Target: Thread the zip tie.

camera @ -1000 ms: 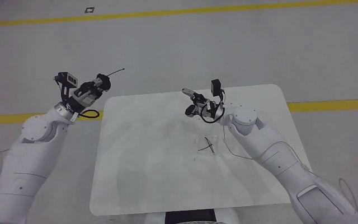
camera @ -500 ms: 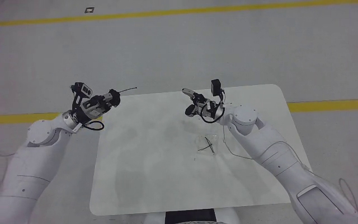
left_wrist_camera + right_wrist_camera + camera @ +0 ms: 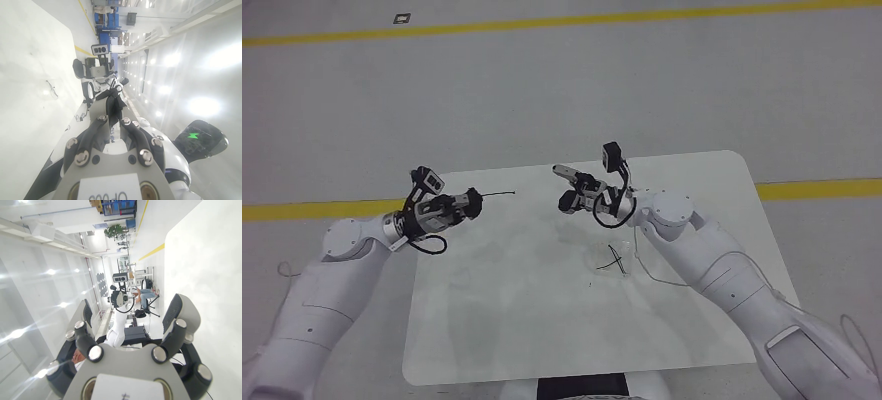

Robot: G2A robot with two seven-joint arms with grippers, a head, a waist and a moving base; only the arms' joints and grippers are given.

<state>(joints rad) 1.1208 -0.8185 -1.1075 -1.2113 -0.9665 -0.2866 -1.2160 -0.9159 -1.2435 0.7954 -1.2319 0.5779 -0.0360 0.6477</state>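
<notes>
My left gripper [image 3: 472, 204] hovers over the table's left edge, shut on a thin black zip tie [image 3: 498, 195] whose free end points right toward the other arm. In the left wrist view the tie [image 3: 113, 98] is hard to make out between the fingertips [image 3: 102, 106]. My right gripper [image 3: 562, 188] is open over the table's far middle, facing the left one across a gap. Its pads [image 3: 173, 310] stand wide apart with nothing between them. The left arm's gripper [image 3: 118, 297] faces it from farther off.
Loose black zip ties [image 3: 614, 260] lie crossed on the white table [image 3: 542, 320], right of its middle, below the right forearm; they also show in the left wrist view [image 3: 52, 89]. A thin white cable [image 3: 647, 262] trails beside them.
The left arm has swung right and nearer, carrying the zip tie from beyond the far left corner to over the table's left edge. The right gripper has shifted slightly left.
</notes>
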